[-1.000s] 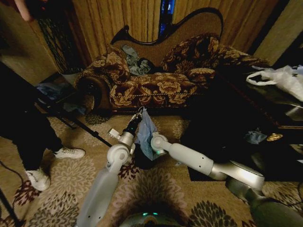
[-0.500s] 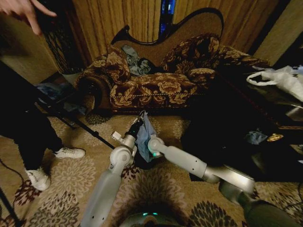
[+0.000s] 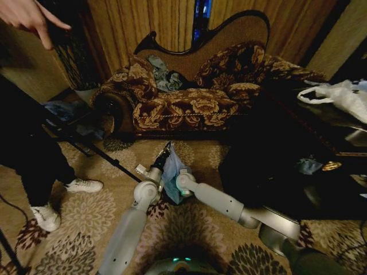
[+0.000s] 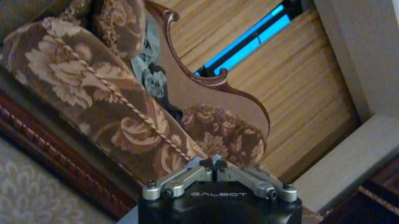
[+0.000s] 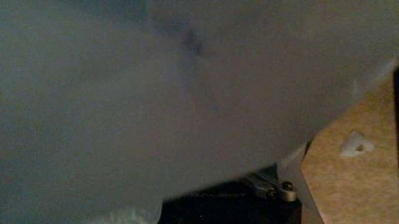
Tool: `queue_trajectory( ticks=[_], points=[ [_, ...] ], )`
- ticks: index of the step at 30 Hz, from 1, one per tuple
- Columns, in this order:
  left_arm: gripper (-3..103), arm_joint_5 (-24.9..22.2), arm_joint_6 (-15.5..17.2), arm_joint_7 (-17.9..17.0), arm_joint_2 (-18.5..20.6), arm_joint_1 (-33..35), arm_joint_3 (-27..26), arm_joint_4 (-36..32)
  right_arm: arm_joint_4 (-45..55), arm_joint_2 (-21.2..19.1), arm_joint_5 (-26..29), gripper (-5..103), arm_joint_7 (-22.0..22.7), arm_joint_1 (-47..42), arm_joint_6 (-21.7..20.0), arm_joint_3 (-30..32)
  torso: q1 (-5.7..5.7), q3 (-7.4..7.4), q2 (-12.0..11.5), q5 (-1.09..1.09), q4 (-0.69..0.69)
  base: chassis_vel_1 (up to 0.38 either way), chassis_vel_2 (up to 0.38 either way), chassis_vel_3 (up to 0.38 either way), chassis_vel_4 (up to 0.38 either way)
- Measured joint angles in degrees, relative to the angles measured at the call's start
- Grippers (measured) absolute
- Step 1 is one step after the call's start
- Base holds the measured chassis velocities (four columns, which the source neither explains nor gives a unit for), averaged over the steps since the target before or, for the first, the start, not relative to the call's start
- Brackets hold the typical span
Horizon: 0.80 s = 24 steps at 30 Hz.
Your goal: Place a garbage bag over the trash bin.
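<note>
1. Head view: 2 arms meet low at centre over the patterned carpet. The left gripper points toward 1 o'clock with the garbage bag hanging from its tip, just at 5 o'clock of it. The right gripper is pressed into the bag's lower edge; its jaws are shut. A dark shape under the film may be the trash bin, but I cannot be sure. Count: 1 blue bag, 1 sofa at 12 o'clock, 1 white plastic bag on the desk at 2 o'clock.

2. Left wrist view: the jaws [no point] stand closed tip to tip against the sofa; a little of the film they pinch is visible here.

3. Right wrist view: blue film covers the lens.

4. Risk, as I judge it: the thin film could slip from so narrow a pinch, or bunch instead of opening over the rim.
</note>
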Motion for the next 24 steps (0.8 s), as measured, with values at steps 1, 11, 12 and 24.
queue_trajectory(
  ticks=[1, 11, 12, 24],
  points=[
    [0, 1.46, -0.23, 0.04, 0.23, 0.10, -0.08, -0.30, 0.20, 0.37, 0.22, 0, -0.33, -0.05, 0.48, 0.55, 0.02, 0.02, -0.01, 0.02, 0.02, 0.000, 0.000, 0.000, 0.000],
    [0, 6.72, -1.45, 0.07, 1.04, -0.21, -1.13, -0.07, -0.01, 0.09, -3.03, 0, -5.41, 0.50, 1.62, 2.54, 0.01, 0.01, -0.01, 0.01, 0.01, 0.000, 0.000, 0.000, 0.000],
    [0, 6.73, -1.49, 0.07, 1.09, -0.21, -1.23, -0.05, -0.24, -0.03, -3.57, 0, -5.94, 0.78, 1.63, 2.58, 0.01, 0.01, -0.01, 0.01, 0.01, 0.000, 0.000, 0.000, 0.000],
    [0, 6.97, -1.48, -0.06, 0.80, -0.91, -1.46, 0.03, -4.87, 0.91, -9.81, 0, -12.83, 1.00, 1.94, 3.92, 0.01, 0.00, -0.01, 0.01, 0.01, 0.000, 0.000, 0.000, 0.000]
  ],
)
